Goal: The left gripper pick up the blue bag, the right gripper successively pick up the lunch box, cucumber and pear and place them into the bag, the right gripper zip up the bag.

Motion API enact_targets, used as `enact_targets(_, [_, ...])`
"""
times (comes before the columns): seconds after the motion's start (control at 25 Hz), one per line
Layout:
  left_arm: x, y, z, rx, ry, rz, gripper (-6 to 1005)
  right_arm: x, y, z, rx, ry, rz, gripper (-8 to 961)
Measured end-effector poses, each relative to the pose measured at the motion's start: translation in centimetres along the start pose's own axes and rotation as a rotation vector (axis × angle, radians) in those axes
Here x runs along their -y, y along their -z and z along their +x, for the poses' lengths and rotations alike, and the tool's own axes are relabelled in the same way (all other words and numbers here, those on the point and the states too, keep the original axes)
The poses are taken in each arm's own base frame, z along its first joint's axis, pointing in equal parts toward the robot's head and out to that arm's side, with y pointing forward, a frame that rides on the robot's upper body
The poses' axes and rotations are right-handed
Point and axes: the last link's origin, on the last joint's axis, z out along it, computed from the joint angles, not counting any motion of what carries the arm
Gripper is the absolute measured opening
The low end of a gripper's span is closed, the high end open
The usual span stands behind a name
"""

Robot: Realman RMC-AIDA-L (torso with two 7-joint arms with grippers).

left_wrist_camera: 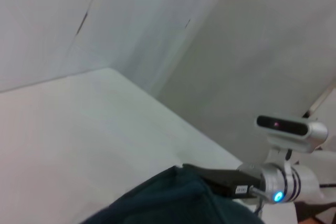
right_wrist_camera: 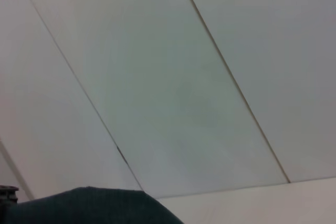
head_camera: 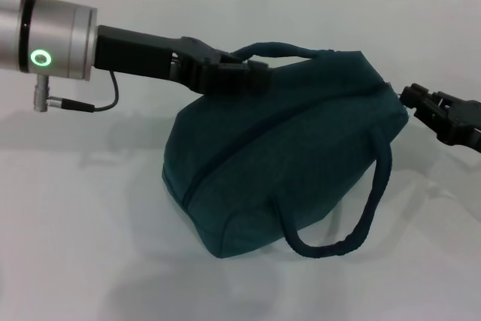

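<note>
Blue bag [head_camera: 285, 155] bulging on the white surface [head_camera: 83, 223], one handle drooping in front, left hand [head_camera: 244, 73] closed on its top edge, right hand [head_camera: 413, 99] touching its right end, grip cannot be told

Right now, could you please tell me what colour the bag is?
The bag is dark teal-blue, clearest in the head view.
</note>
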Motion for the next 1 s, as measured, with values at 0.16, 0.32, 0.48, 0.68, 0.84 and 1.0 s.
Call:
enact_targets(0.16, [-0.3, 0.1, 0.0, -0.054, -0.048, -0.020, 75, 0.3, 1.1, -0.1, 0.042, -0.003, 0.028, 93])
enact_targets(0.32, [-0.7, 0.8, -0.6, -0.160, -0.129, -0.034, 272, -0.7, 3.3, -1.1, 0.176, 0.086, -0.017, 251])
enact_targets(0.48, [-1.2, 1.5, -1.7, -0.289, -0.223, -0.045, 447, -2.7, 5.1, -2.7, 0.332, 0.196, -0.124, 430])
enact_targets(0.68, [-1.8, 1.8, -3.1, -0.396, -0.298, -0.103, 647, -4.9, 5.2, -4.7, 0.341, 0.259, -0.354, 608])
enact_targets(0.84, [-2.5, 1.9, -4.6, -0.407, -0.349, -0.154, 741, -6.5, 4.2, -6.0, 0.179, 0.229, -0.585, 715])
enact_targets(1.0, [-3.2, 2.0, -6.0, -0.411, -0.388, -0.177, 774, -7.6, 3.1, -6.9, -0.005, 0.191, -0.750, 787])
